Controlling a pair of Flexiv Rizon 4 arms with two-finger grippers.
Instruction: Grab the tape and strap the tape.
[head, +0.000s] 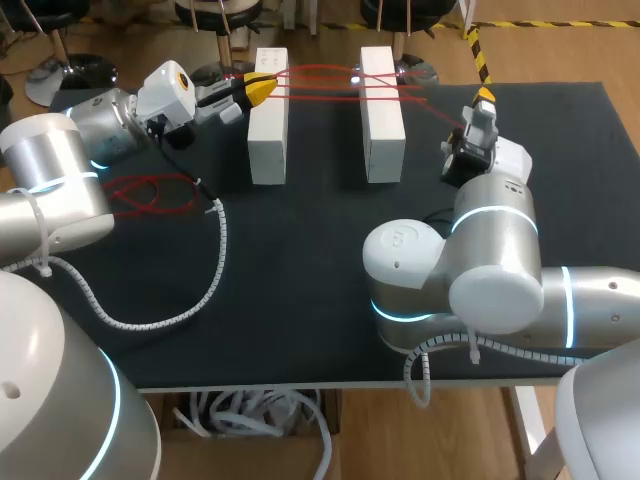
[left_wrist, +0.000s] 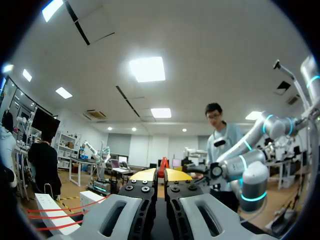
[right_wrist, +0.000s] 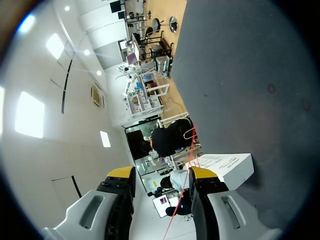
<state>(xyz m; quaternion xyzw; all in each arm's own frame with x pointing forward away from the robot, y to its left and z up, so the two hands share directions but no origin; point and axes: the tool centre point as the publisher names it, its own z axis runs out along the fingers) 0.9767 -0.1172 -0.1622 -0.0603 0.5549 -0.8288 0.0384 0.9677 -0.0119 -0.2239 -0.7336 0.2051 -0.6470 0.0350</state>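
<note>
Two white blocks (head: 268, 115) (head: 382, 112) stand side by side at the back of the black table. Several strands of red tape (head: 325, 72) stretch across both block tops. My left gripper (head: 258, 90) (left_wrist: 160, 175) hovers just left of the left block, yellow tips shut on the red tape. My right gripper (head: 484, 98) (right_wrist: 162, 172) is right of the right block, where the tape strands end. Its fingers stand apart, and one thin red strand (right_wrist: 186, 187) runs between them close to one finger (right_wrist: 202, 174). A white block (right_wrist: 225, 167) lies ahead of it.
A loose tangle of red tape (head: 150, 192) lies on the table at the left, under my left arm. A white ribbed cable (head: 215, 260) curves over the table's left half. My right arm's elbow (head: 450, 270) covers the front right.
</note>
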